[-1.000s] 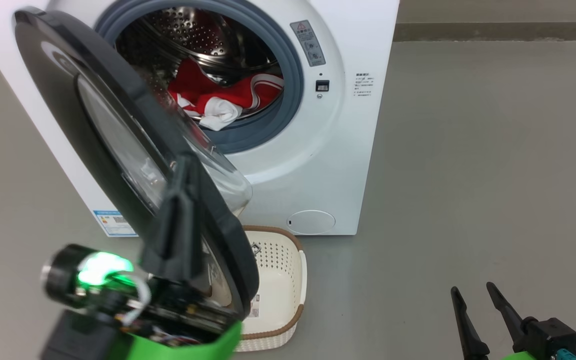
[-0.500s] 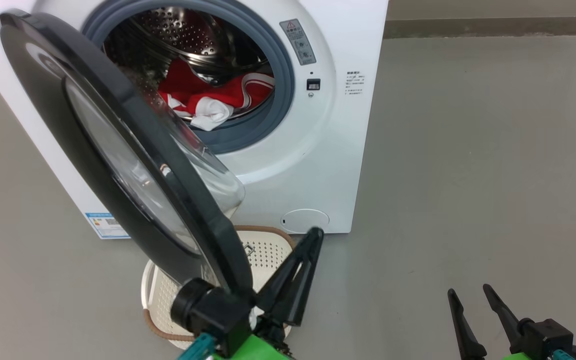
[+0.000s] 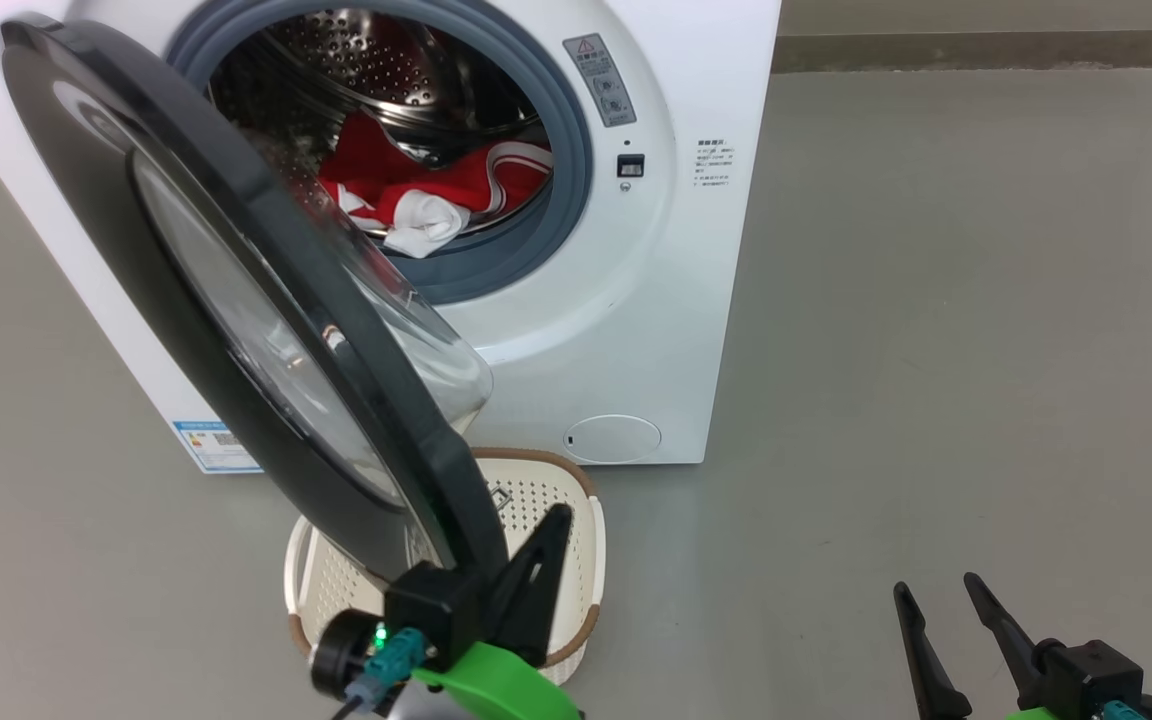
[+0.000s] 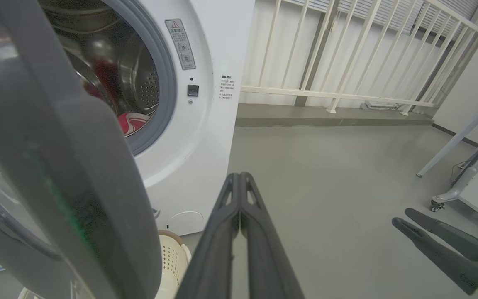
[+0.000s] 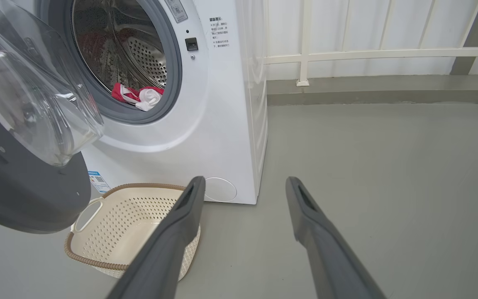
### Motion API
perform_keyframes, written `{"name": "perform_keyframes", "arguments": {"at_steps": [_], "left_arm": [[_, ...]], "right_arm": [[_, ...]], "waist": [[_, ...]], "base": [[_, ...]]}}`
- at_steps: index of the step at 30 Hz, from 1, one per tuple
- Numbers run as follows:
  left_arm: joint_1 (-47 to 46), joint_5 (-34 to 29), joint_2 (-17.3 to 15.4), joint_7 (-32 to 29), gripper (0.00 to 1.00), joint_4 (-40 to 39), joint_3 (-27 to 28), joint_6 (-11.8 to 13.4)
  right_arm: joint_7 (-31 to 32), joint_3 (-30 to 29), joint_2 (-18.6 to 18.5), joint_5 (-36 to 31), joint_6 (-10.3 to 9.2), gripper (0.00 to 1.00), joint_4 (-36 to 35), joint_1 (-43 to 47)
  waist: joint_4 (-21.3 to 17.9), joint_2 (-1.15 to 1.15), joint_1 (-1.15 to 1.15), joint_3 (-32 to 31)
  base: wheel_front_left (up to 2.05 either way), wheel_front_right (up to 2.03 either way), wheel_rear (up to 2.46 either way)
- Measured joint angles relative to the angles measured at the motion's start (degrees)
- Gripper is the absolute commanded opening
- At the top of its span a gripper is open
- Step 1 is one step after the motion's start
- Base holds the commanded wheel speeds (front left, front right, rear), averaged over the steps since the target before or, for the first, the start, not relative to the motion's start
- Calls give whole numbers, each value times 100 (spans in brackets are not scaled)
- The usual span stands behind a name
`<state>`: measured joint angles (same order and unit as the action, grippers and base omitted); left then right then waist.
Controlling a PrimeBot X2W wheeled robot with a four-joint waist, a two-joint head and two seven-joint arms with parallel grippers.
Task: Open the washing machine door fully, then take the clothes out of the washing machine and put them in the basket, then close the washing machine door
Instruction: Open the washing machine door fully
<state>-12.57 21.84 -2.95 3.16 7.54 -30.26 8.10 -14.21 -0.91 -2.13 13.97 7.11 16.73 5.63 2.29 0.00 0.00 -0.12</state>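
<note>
Basket [image 3: 536,495] partly behind door [image 3: 236,290]

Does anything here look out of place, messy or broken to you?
Nothing looks spilled or broken. One oddity: the washing machine door hangs only partly open, above one end of the basket, so the clothes pulled from the drum might catch on it.
</note>
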Motion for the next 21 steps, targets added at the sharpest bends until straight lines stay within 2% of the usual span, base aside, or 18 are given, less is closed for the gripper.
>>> {"name": "perform_keyframes", "arguments": {"at_steps": [12, 21], "left_arm": [[-26, 69, -91, 200, 0, 428, 316, 123], [-26, 104, -103, 258, 0, 509, 339, 164]], "right_arm": [[0, 22, 0, 14, 1, 100, 37, -87], [0, 13, 0, 14, 0, 100, 47, -111]], "waist": [[-40, 0, 0, 0], [-36, 0, 0, -12]], "base": [[0, 0, 0], [0, 0, 0]]}}
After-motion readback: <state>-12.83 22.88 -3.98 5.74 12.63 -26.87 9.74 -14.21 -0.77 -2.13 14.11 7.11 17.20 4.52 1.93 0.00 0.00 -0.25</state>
